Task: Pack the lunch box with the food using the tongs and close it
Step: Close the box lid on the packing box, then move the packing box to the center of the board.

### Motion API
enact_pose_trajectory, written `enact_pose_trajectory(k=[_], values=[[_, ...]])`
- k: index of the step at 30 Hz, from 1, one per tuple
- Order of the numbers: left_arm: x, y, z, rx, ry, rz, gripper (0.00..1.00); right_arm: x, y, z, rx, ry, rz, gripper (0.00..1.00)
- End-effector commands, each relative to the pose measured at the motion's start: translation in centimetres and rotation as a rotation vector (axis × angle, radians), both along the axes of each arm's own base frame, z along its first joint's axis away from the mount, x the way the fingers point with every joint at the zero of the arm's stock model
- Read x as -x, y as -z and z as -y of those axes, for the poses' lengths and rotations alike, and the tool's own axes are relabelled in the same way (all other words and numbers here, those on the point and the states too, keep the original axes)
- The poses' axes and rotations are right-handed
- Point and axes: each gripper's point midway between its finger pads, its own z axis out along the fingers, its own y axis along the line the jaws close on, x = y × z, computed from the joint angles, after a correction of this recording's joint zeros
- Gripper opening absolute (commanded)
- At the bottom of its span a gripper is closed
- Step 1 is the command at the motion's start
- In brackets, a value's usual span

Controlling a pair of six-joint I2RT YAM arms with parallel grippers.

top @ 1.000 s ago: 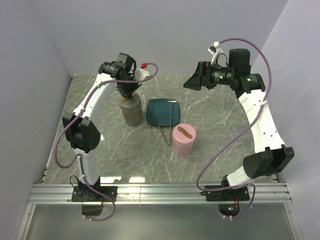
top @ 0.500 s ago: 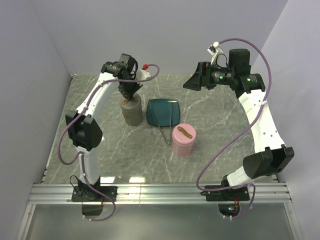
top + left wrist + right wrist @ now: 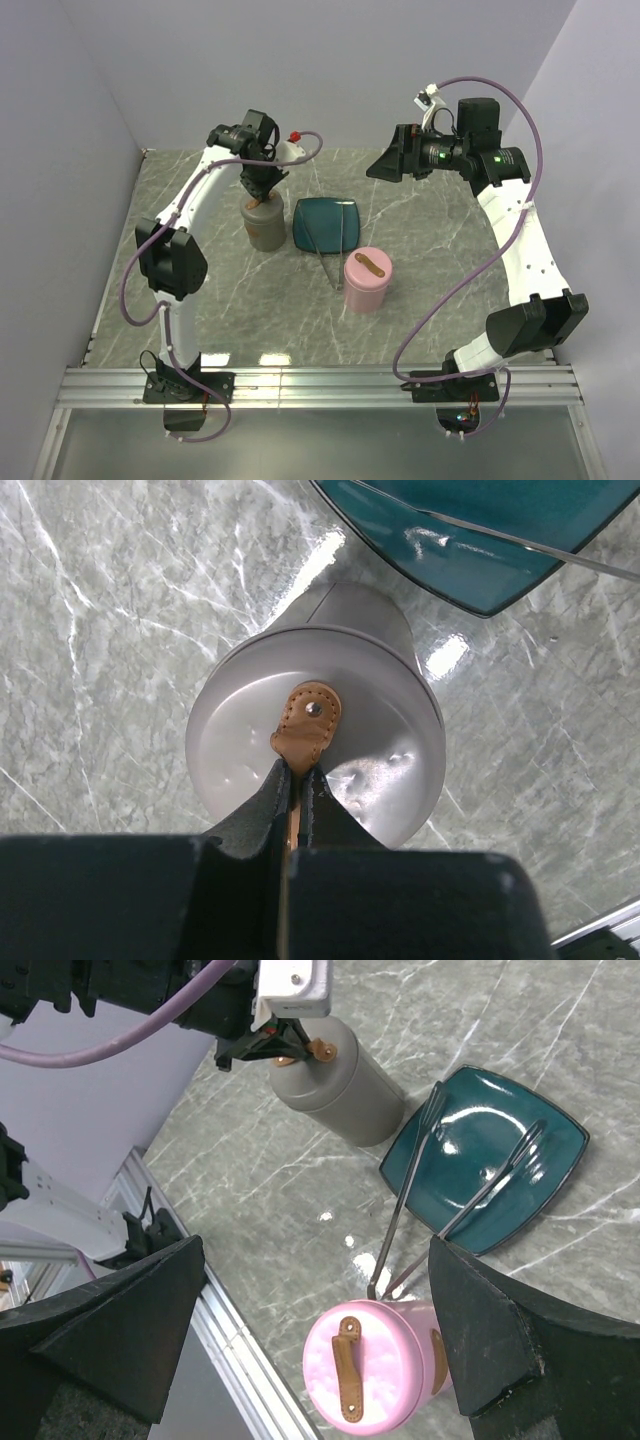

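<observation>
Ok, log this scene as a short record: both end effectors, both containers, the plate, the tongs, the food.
left end effector: shut on the brown strap of the grey container lid
right end effector: open, empty, raised above the table
grey container: upright, lid on, left of the teal plate
pink container: upright, lid on, nearer than the plate
tongs: untouched, tips on the plate, joined end by the pink container
food: none visible
</observation>
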Motion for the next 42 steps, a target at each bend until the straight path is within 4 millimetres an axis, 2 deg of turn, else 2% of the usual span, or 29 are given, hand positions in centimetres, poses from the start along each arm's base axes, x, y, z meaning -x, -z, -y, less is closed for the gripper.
enact_pose_trajectory(k=[1,8,16,21,24,28,32,35,37,42], values=[[3.1,4.6,0.3,-0.008,0.046,-0.192,0.01,0.4,-0.2,-0.1,0.001,-0.019,0.013,1.00],[7.7,5.8,0.2,0.013,0.107,-0.283,0.01,0.5,-0.1,-0.1,0.003,-0.020,0.012,1.00],[13.1,6.0,1.2,0.029,0.192,-0.366,0.01,0.5,-0.1,-0.3,-0.004,-0.026,0.007,1.00],[15.6,5.8,1.9,0.041,0.232,-0.403,0.01,0.6,-0.4,-0.1,0.003,-0.026,0.021,1.00],[17.2,5.6,2.3,0.063,0.264,-0.424,0.01,0.7,0.4,0.2,0.040,-0.033,0.023,1.00],[19.7,5.3,3.1,0.092,0.321,-0.403,0.00,0.9,3.0,1.4,0.138,-0.042,-0.023,1.00],[21.7,5.4,4.1,0.141,0.361,-0.380,0.00,2.3,6.7,2.7,0.190,-0.062,-0.142,0.98],[23.2,5.4,4.8,0.170,0.392,-0.389,0.00,3.1,8.7,3.5,0.218,-0.063,-0.187,0.95],[24.4,5.5,5.3,0.176,0.411,-0.401,0.00,3.6,9.9,3.7,0.232,-0.077,-0.215,0.94],[26.1,5.7,6.9,0.196,0.446,-0.388,0.00,4.9,14.3,4.1,0.273,-0.121,-0.342,0.88]])
